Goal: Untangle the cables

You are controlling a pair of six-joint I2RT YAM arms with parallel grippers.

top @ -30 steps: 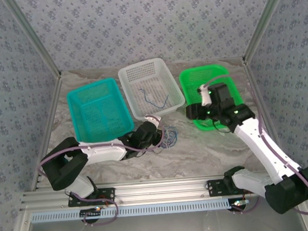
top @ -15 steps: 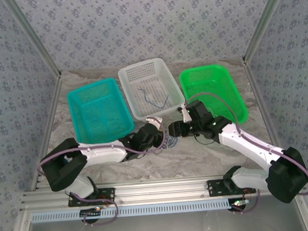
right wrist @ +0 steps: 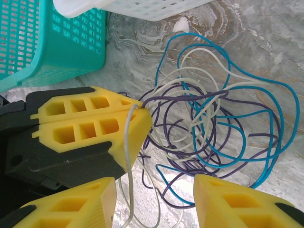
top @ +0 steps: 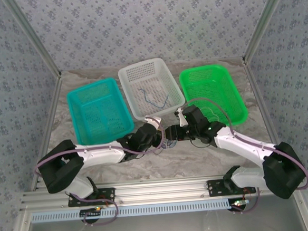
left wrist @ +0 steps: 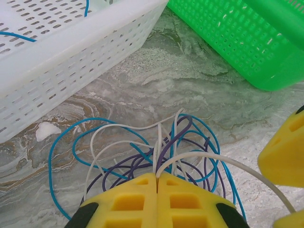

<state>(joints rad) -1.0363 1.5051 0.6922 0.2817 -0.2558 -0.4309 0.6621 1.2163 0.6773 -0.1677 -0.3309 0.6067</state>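
The cables (top: 170, 142) lie in a tangle of blue, white and purple loops on the marble tabletop in front of the white basket. My left gripper (top: 159, 138) is shut on the tangle; in its wrist view the yellow fingers (left wrist: 156, 175) meet on a white cable (left wrist: 213, 156) among the loops (left wrist: 142, 156). My right gripper (top: 172, 132) faces it from the right. Its jaws (right wrist: 154, 183) stand open on either side of hanging white strands (right wrist: 127, 142), close to the left gripper (right wrist: 142, 111) and touching none of the cables (right wrist: 213, 123).
Three baskets stand behind the tangle: teal (top: 91, 85) at left, white (top: 140, 67) in the middle with a blue cable (top: 155, 100) inside, green (top: 203, 68) at right. The white basket's wall (left wrist: 71, 57) is just behind the cables.
My right arm swung left from over the green basket down to the tangle, and its jaws narrowed. The left gripper stayed shut on the cables, nearly in place.
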